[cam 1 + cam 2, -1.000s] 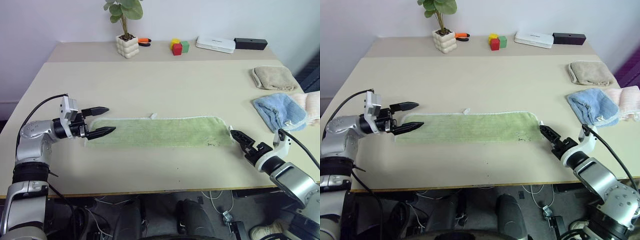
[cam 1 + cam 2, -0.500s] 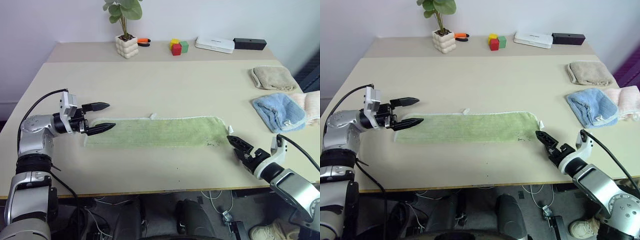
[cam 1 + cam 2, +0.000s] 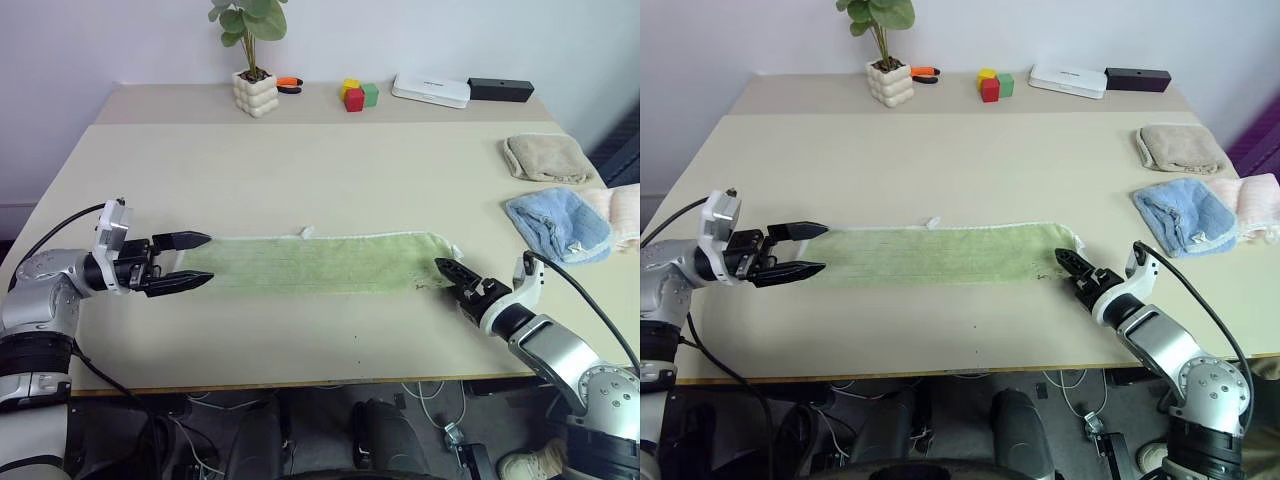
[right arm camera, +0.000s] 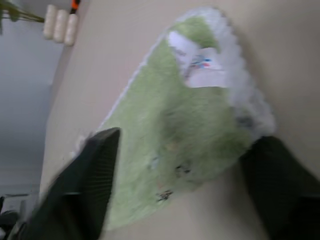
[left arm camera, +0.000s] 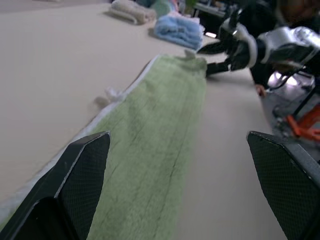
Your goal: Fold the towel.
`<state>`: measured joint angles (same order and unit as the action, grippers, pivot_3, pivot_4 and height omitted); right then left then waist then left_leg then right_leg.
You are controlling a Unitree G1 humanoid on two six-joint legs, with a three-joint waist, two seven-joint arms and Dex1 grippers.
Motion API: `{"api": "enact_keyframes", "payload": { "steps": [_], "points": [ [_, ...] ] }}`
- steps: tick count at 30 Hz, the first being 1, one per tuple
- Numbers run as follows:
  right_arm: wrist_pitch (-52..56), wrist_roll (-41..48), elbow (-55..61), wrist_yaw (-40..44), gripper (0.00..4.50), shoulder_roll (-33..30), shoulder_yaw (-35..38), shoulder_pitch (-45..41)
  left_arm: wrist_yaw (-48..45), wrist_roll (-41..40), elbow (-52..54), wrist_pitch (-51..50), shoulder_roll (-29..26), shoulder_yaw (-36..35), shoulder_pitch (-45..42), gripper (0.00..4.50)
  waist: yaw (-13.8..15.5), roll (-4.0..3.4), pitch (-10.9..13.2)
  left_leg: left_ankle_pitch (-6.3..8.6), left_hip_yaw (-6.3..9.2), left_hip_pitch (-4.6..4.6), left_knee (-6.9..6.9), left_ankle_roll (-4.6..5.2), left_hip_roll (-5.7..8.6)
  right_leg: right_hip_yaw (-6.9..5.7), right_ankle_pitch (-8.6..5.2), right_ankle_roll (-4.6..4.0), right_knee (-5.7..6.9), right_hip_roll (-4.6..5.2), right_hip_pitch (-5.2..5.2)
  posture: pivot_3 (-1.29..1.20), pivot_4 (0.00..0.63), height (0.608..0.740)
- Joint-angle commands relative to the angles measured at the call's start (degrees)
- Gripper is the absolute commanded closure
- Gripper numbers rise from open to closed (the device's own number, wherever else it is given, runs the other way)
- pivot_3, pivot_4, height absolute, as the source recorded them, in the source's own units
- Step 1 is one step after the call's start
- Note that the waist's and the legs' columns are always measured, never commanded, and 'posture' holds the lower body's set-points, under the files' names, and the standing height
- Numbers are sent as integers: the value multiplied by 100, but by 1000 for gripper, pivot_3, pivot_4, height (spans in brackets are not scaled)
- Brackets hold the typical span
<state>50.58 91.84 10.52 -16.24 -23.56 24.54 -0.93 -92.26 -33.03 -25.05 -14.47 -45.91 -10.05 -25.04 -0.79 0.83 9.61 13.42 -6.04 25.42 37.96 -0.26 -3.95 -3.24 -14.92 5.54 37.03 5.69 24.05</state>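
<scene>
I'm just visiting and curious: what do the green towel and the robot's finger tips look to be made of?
The green towel: soft looped terry cloth, with fuzzy pile and whitish edging. The left gripper fingers: probably hard black plastic, matte, with a fine grid texture.

Fuzzy terry-cloth towel on a smooth matt table

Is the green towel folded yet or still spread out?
Spread as one long narrow strip: the green towel lies flat on the table, its ends far apart. Whether the strip is already doubled lengthwise, cannot tell.
</scene>
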Motion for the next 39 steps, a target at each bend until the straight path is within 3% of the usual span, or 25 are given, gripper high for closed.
{"api": "enact_keyframes", "payload": {
  "steps": [1,4,5,11,17,22,25,33,39],
  "points": [
    [-129,-123,-53,20,2696,-9,-17,-136,-11,-39,148,71,-83,-187,5,0,-2,-1,0,0,-1,0,-1,0,0,0,0,0,0,0,1,0,150,735],
    [-254,-255,-99,33,4356,-73,40,-272,9,-22,136,113,-53,-197,-3,0,-1,0,0,0,-4,0,-1,0,0,0,1,1,-1,0,1,0,150,735],
    [-272,-333,-114,50,4439,-115,46,-313,17,-19,134,123,-41,-199,-8,0,1,0,0,0,-4,0,0,0,0,0,1,1,-1,0,0,0,150,735],
    [-433,-1391,4,832,4439,-760,1,-588,48,16,89,252,22,-185,-7,0,17,-7,4,1,-7,4,0,1,4,1,0,1,-2,4,4,0,150,735],
    [-654,-3496,669,2284,4439,-2096,-1132,-633,73,42,3,369,41,-183,-11,0,5,-8,5,1,-9,5,-2,2,3,1,0,0,-2,3,10,0,150,735],
    [-897,-4466,1590,3322,4439,-2488,-2113,-1177,128,33,23,396,59,-193,16,0,1,-8,5,1,-10,9,-3,2,1,3,0,1,1,1,20,0,150,735],
    [-850,-4777,1904,3691,4439,-2445,-2556,-1376,158,12,102,395,76,-213,91,0,20,-5,6,1,-10,14,-4,2,1,1,1,3,0,0,23,0,150,735],
    [-691,-5525,1485,4325,4439,-1555,-3844,-2173,358,-48,540,343,135,-292,401,0,28,1,6,1,-9,23,7,2,2,0,0,0,0,2,23,0,150,735],
    [-706,-6049,1020,4666,4439,-1171,-4213,-2365,565,-157,1029,129,104,-400,662,0,10,0,6,2,-14,23,7,4,2,-1,1,3,5,3,27,0,150,735]
  ]
}}
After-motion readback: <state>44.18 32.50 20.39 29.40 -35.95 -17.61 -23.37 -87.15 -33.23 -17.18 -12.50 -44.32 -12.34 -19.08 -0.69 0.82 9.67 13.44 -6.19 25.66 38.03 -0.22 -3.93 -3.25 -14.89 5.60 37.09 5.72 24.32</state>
